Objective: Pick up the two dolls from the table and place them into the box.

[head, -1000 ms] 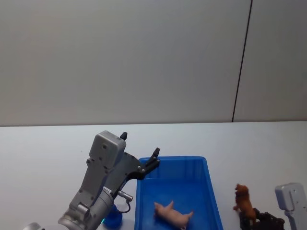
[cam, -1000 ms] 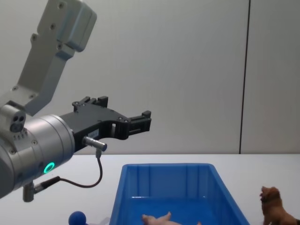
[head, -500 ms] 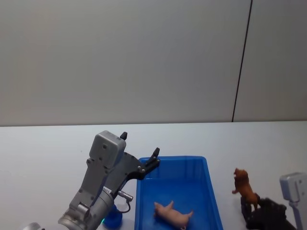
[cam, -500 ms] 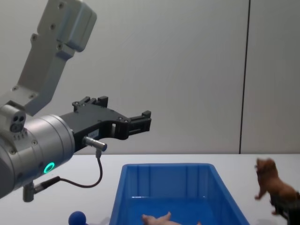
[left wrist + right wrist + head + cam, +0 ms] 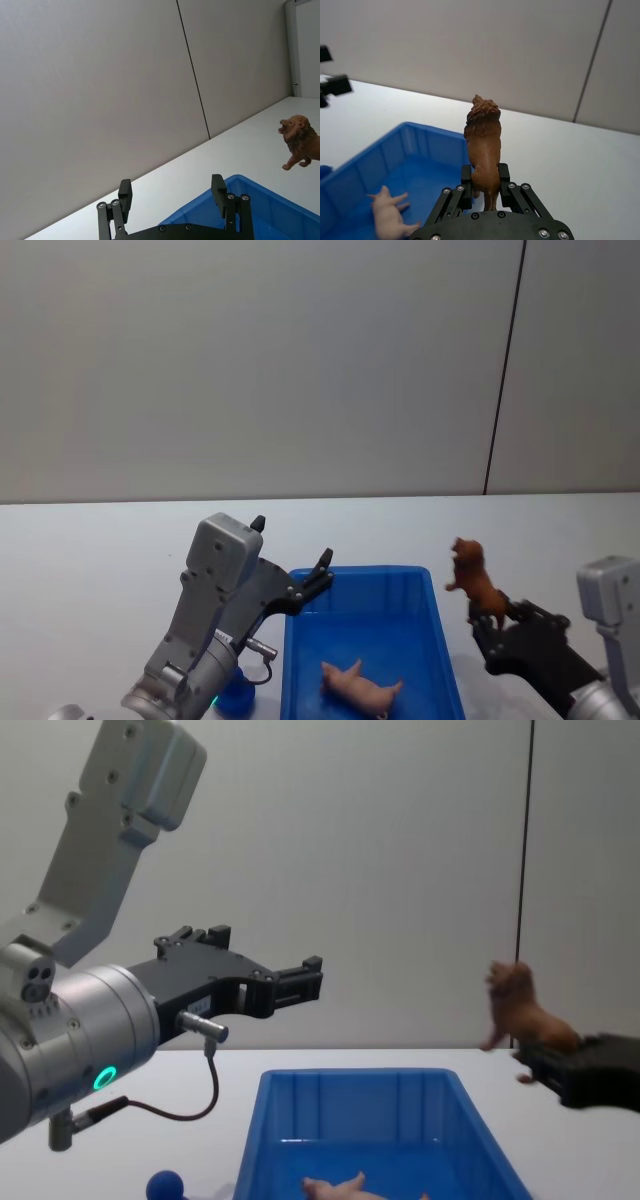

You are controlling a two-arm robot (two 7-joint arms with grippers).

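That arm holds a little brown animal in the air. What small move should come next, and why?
Probably a short carry to its left, until the brown figurine hangs over the box. The right gripper is shut on it, raised beside the box's right rim, not above the opening. The left gripper hovers open by the far left corner.

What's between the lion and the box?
Nothing visible. The right gripper holds the lion up, just right of the open box. The left gripper hovers by its far left corner; a pig lies inside.
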